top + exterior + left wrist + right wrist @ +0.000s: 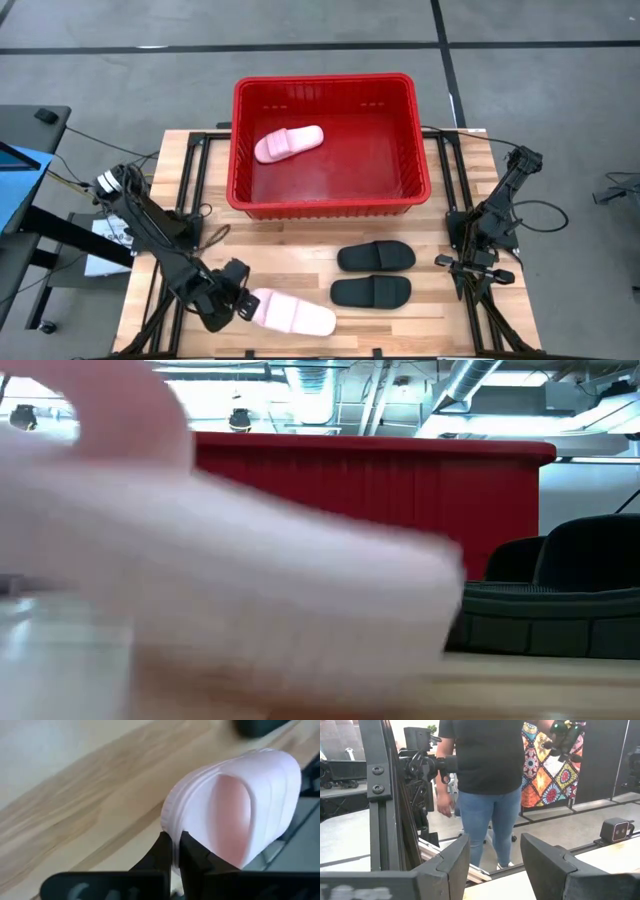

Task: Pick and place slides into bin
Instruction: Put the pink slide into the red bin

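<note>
The pink slide (235, 805) looks soft, light and bendy; the left tool (174, 851) pinches its thin edge, while the right tool (495, 862) waits partly open

Two pink slides (288, 143) – two black (376, 257) – one bin (325, 86)

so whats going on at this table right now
The left end effector is shut on the edge of a pale pink slide at the near left of the table. The other pink slide already lies in the red bin. Two black slides lie side by side on the table in front of the bin. The right end effector waits open at the table's right edge. A person stands off the near side of the table.
</note>
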You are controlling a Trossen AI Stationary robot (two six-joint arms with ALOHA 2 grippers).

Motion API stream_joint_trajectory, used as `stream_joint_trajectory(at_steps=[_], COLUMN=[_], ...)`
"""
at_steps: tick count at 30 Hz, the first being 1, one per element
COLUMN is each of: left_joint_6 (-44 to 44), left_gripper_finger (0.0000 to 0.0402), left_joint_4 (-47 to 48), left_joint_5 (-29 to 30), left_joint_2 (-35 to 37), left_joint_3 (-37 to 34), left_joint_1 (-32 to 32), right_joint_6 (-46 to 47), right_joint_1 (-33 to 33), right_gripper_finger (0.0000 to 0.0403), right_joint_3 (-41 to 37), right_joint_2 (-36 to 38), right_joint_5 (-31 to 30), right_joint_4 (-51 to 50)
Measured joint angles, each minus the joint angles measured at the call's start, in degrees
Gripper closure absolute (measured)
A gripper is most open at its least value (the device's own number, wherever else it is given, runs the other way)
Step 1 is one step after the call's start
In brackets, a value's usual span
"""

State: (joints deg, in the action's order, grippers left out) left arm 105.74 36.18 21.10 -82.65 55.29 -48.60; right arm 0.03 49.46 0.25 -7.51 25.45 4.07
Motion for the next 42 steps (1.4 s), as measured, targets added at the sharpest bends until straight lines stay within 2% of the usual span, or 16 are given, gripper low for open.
stream_joint_trajectory(at_steps=[8, 14, 19, 31, 42], left_joint_6=[-1.1, -8.2, -15.6, -32.1, -38.1], left_gripper_finger=[0.0401, 0.0401, 0.0401, 0.0401, 0.0401], left_joint_4=[-2.1, -7.1, -10.0, -11.4, -3.0], left_joint_5=[10.6, 19.0, 23.2, 24.7, 22.2], left_joint_2=[6.6, 11.4, 16.4, 30.7, 42.4], left_joint_3=[0.1, 0.1, 0.1, 0.2, 1.1], left_joint_1=[-0.3, -0.1, 0.9, 6.9, 19.3], right_joint_6=[0.0, 0.0, 0.0, 0.0, 0.0], right_joint_1=[0.0, 0.0, 0.0, 0.0, 0.0], right_gripper_finger=[0.0236, 0.0236, 0.0236, 0.0236, 0.0236], right_joint_3=[0.0, 0.0, 0.0, 0.0, 0.0], right_joint_2=[0.0, 0.0, 0.0, 0.0, 0.0], right_joint_5=[0.0, 0.0, 0.0, 0.0, 0.0], right_joint_4=[0.0, 0.0, 0.0, 0.0, 0.0])
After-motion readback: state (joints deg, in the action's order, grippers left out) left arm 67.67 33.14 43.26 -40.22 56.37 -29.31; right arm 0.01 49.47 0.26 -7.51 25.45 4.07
